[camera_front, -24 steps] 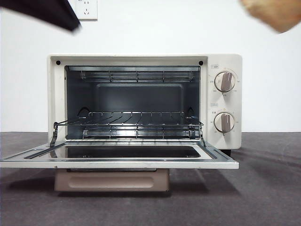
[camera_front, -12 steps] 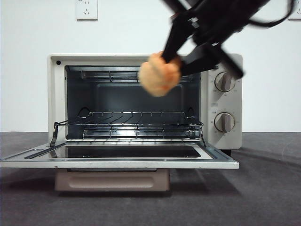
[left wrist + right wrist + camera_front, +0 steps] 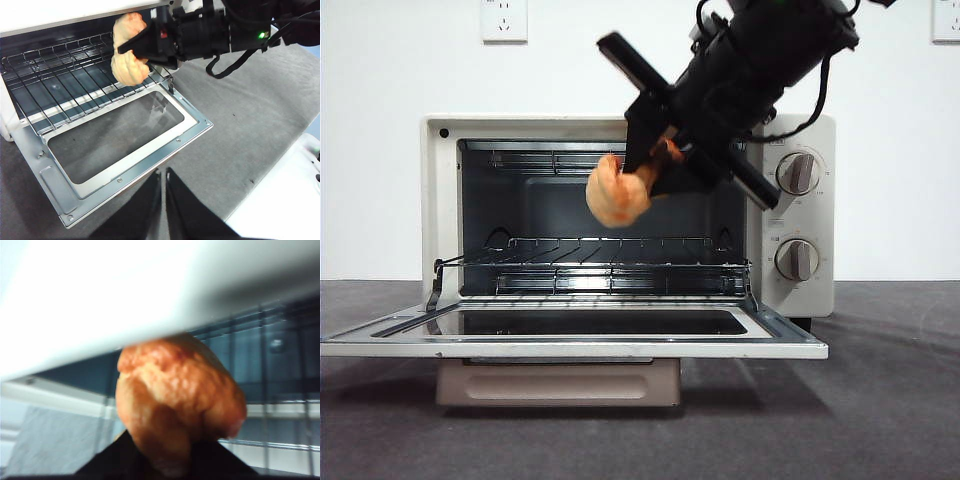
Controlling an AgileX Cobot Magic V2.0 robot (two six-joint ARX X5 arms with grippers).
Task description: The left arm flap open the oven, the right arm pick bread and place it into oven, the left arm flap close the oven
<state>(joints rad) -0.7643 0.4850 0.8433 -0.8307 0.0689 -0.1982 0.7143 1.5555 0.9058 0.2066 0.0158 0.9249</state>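
The cream-white oven (image 3: 800,215) stands with its glass door (image 3: 570,335) flapped down flat and the wire rack (image 3: 610,262) bare inside. My right gripper (image 3: 645,175) reaches in from the upper right, shut on the golden-orange bread (image 3: 615,197). It holds the bread in the oven mouth, above the rack and not touching it. The bread fills the right wrist view (image 3: 177,400) and also shows in the left wrist view (image 3: 127,60) over the rack (image 3: 65,75). My left gripper (image 3: 164,182) is shut and empty, back from the open door (image 3: 120,145).
The oven's two knobs (image 3: 798,172) sit on its right panel, just behind my right arm. A wall socket (image 3: 504,18) is on the white wall behind. A dark grey mat (image 3: 880,400) covers the table around the oven.
My right gripper has swung in from the top right with the bread, down and left into the oven mouth. A dark arm at the top left has gone out of the front view.
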